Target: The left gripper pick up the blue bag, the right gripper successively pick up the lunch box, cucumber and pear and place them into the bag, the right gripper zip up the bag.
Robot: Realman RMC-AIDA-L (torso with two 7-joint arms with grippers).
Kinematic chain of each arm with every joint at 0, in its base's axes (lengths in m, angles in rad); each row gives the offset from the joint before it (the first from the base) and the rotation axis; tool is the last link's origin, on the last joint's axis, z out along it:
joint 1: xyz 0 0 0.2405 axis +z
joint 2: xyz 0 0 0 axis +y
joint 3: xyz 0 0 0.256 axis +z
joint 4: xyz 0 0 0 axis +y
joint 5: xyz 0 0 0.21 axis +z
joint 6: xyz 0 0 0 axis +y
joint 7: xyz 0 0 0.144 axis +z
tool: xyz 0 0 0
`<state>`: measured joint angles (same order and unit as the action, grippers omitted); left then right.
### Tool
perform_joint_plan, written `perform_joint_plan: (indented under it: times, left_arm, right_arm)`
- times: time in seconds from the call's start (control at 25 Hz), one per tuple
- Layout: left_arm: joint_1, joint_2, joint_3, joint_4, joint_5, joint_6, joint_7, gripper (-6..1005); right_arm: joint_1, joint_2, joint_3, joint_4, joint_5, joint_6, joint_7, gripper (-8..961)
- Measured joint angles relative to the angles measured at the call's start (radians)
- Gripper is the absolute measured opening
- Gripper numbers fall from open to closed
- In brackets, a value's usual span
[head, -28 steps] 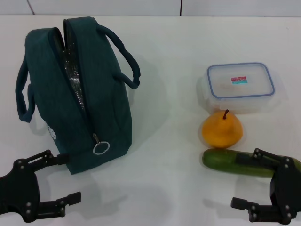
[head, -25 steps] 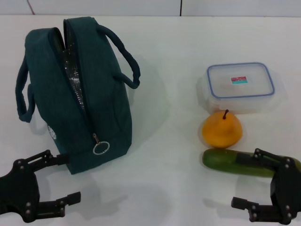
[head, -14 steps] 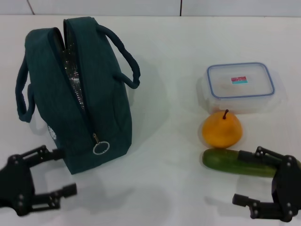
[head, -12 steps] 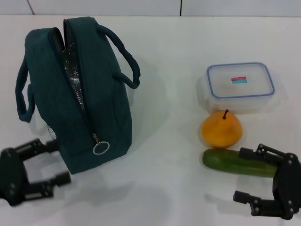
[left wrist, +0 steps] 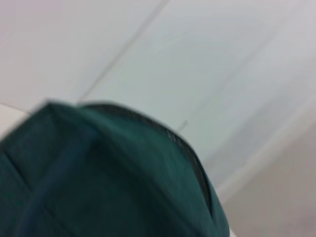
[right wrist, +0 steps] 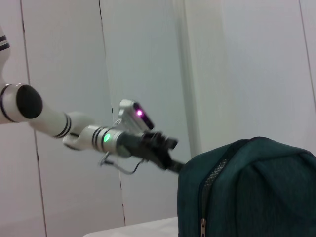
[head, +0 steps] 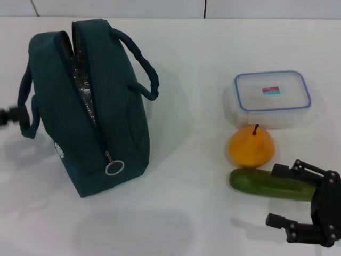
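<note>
The blue bag (head: 106,106) stands at the table's left, its zip open and foil lining showing, with the ring pull (head: 114,168) at the near end. My left gripper (head: 6,114) is a blurred black shape at the picture's left edge, beside the bag's outer handle. In the right wrist view the left gripper (right wrist: 170,155) sits at the bag (right wrist: 247,187) with fingers spread. The lunch box (head: 273,92), pear (head: 251,146) and cucumber (head: 256,182) lie in a row on the right. My right gripper (head: 272,194) is open, low, by the cucumber's right end.
The white table (head: 192,80) runs back to a pale panelled wall (right wrist: 148,59). The bag's inner handle (head: 141,64) loops out toward the middle. The left wrist view is filled at the lower left by the bag's fabric (left wrist: 98,187).
My left gripper has swung from the table in front of the bag out and back along its left side, nearly leaving the head view. My right gripper has edged slightly right.
</note>
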<state>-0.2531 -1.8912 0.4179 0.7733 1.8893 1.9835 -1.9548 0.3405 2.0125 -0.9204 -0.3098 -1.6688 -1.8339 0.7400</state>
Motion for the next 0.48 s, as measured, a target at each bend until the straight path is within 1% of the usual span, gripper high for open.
perform_joint_plan:
  times: [0.04,0.08,0.12,0.2,0.32,0.4,0.48]
  left_arm:
    - [-0.015,0.005,-0.015,0.017,0.001,-0.002,-0.047,890]
    - [-0.015,0.005,-0.015,0.017,0.001,-0.002,-0.047,889]
    - [-0.043,0.008,-0.028,0.063,0.001,-0.008,-0.126,889]
    - [-0.081,0.003,-0.025,0.138,0.018,-0.021,-0.215,889]
    - [-0.133,-0.019,-0.018,0.284,0.096,-0.061,-0.332,889]
    - [-0.170,-0.045,-0.017,0.399,0.183,-0.092,-0.411,889]
    - [-0.195,-0.063,-0.012,0.475,0.242,-0.100,-0.472,889]
  right_arm:
    - [0.000,0.000,0.000,0.000,0.000,0.000,0.000,856]
    - [-0.001,0.000,0.000,0.000,0.002,0.001,0.000,856]
    - [-0.001,0.000,0.000,0.001,0.003,0.002,0.000,856]
    - [0.000,0.000,0.000,0.006,0.008,0.006,0.001,856]
    - [0.005,0.000,0.000,0.008,0.010,0.007,0.001,856]
    - [0.005,0.001,0.000,0.009,0.012,0.007,0.001,856]
    - [0.006,0.001,0.000,0.010,0.012,0.008,0.001,856]
